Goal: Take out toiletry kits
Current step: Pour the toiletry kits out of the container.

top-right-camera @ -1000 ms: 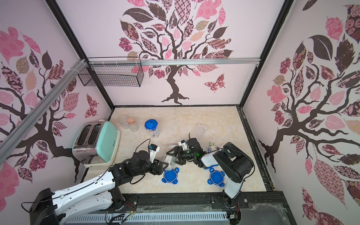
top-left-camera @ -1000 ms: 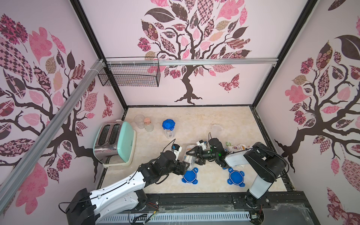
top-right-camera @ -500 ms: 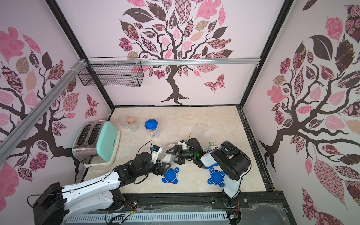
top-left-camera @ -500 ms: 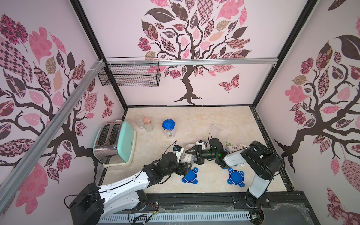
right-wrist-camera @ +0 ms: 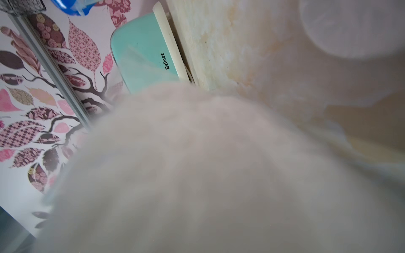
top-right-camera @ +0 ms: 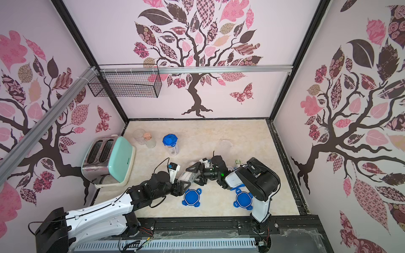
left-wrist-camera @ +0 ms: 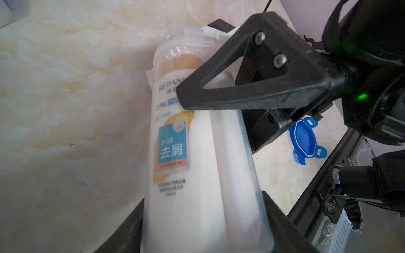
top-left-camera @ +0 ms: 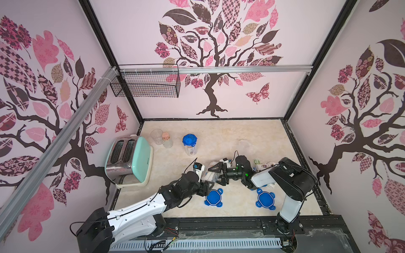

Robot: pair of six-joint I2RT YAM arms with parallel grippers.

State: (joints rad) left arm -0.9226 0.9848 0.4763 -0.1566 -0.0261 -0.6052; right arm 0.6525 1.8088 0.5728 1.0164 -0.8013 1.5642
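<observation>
A clear canister (top-left-camera: 209, 174) without its lid is held tilted above the marble floor between the two arms. Inside it is a toiletry kit: a white bottle (left-wrist-camera: 173, 175) with an orange cap (left-wrist-camera: 179, 63) and a second white item beside it. My left gripper (top-left-camera: 205, 187) is shut on the canister's base end, with a finger against each side in the left wrist view (left-wrist-camera: 203, 219). My right gripper (top-left-camera: 216, 175) is open, and its spread fingers (left-wrist-camera: 241, 87) straddle the canister's mouth end. A blurred white mass fills the right wrist view. More kit items, among them a round green-and-white tub (top-left-camera: 256, 161), lie behind the right arm.
Two loose blue clip lids (top-left-camera: 213, 197) (top-left-camera: 265, 199) lie near the front edge. A closed canister with a blue lid (top-left-camera: 190, 144), a clear cup (top-left-camera: 156, 137) and a cork-stoppered jar (top-left-camera: 166, 140) stand at the back left beside a mint toaster (top-left-camera: 129, 162). A wire basket (top-left-camera: 146, 84) hangs on the wall.
The left gripper has moved in and closed on the canister's base end. The right gripper's jaws have spread apart at the mouth end.
</observation>
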